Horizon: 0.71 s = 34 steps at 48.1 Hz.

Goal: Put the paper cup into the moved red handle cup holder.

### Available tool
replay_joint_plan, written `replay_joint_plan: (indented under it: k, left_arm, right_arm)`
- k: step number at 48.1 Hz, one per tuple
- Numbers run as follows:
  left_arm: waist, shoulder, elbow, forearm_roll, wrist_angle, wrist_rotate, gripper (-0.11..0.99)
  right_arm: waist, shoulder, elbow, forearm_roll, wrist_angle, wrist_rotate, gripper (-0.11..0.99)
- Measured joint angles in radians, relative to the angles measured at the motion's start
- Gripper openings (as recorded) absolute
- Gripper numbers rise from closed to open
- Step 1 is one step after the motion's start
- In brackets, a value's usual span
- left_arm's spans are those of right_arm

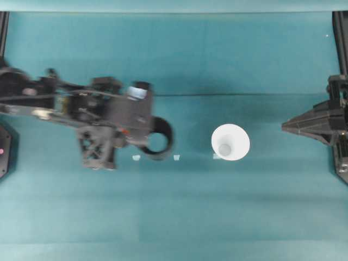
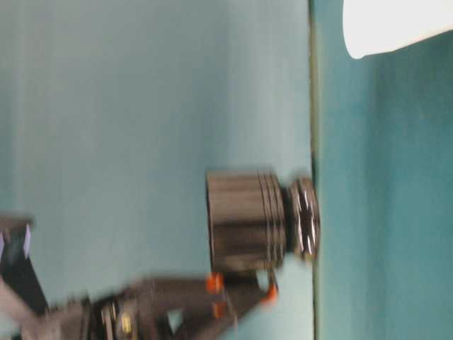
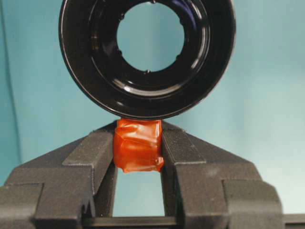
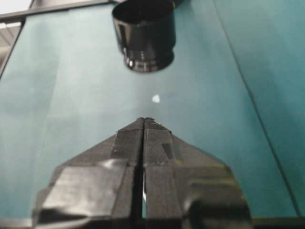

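The left gripper (image 3: 138,152) has its fingers (image 3: 93,152) clenched on the red tab of the red handle cup holder (image 3: 147,95), carried left of the paper cup (image 1: 230,142) on the counter (image 1: 217,217). Best to set it down level before letting go. The table-level view suggests it hangs clear of the surface; overhead hides that. The right gripper (image 4: 144,120) is clenched and empty at the counter's right edge.

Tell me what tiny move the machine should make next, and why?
Probably lower the glossy black round holder onto the teal table and let go. The left gripper is clamped on its red-orange handle tab, the white paper cup stands apart, and the right gripper waits shut and empty.
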Motion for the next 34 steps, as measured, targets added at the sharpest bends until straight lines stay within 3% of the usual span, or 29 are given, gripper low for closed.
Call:
replay_joint_plan:
  k: [4, 8, 18, 34]
  left_arm:
    - [0.000, 0.051, -0.058, 0.000, 0.000, 0.038, 0.27]
    - [0.000, 0.084, -0.092, 0.000, -0.002, 0.049, 0.27]
    - [0.000, 0.147, -0.114, 0.000, -0.006, 0.052, 0.27]
    - [0.020, 0.222, -0.031, 0.000, -0.160, 0.048, 0.27]
  right_arm:
    - [0.000, -0.006, 0.002, 0.000, 0.009, 0.000, -0.11]
    - [0.000, -0.008, 0.002, -0.002, 0.015, 0.000, -0.11]
    - [0.000, -0.009, 0.000, -0.002, 0.020, 0.000, -0.11]
    - [-0.002, -0.009, 0.000, 0.000, 0.020, 0.000, -0.11]
